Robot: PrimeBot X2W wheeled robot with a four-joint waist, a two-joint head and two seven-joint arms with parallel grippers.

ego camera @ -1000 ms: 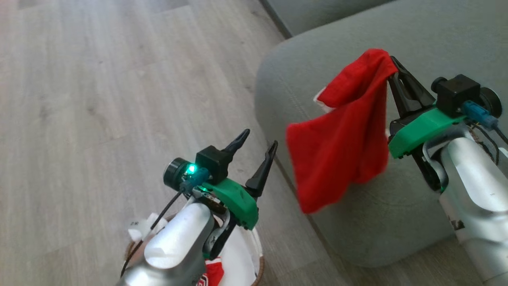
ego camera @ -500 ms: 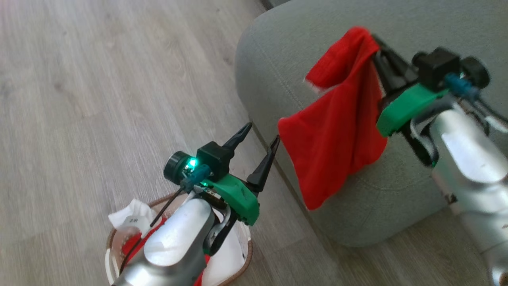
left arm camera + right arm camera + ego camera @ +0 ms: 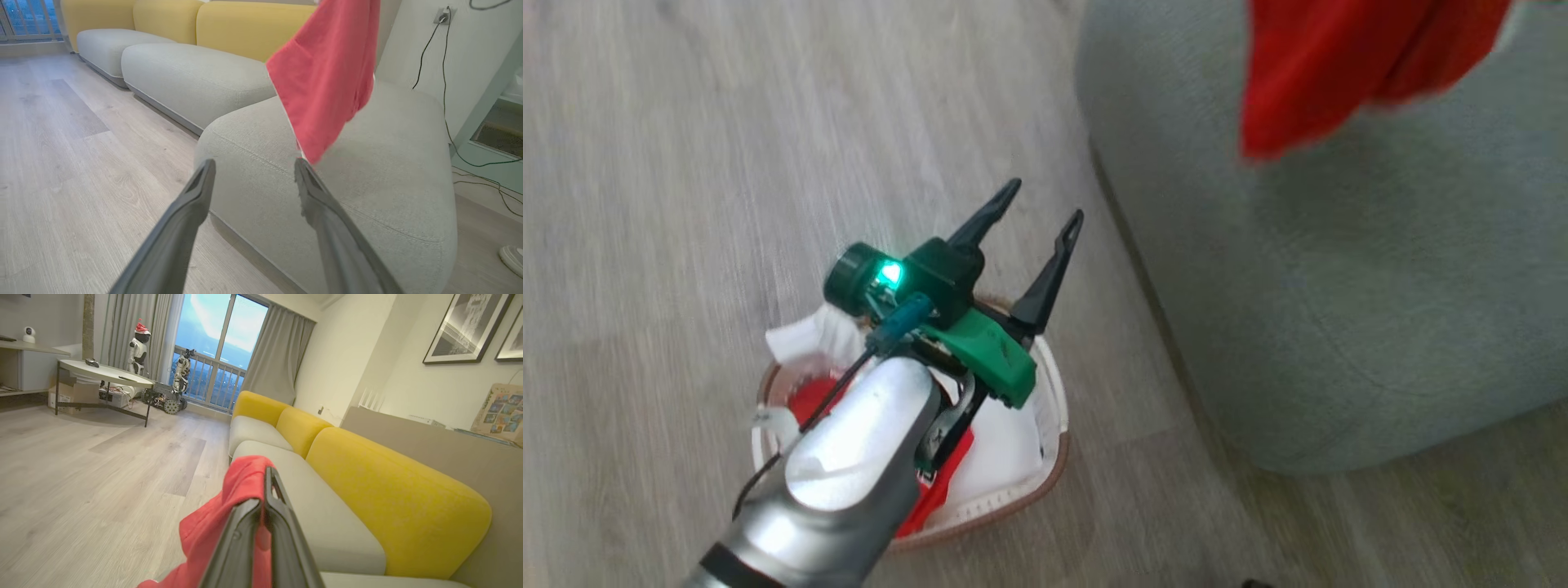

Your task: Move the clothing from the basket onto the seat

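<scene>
The right pincer, clenched on the red shorts, holds them dangling over the seat below it, a lowering and release likely next, while the left pincer gapes empty above the basket, the jersey inside awaiting pickup.

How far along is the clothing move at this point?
Done: no garment is seen lying on the seat so far. In hand: the right claw is shut on the red shorts, which hang above the seat. Left: set them down, then fetch the red garment lying in the basket beneath the open left claw.
</scene>
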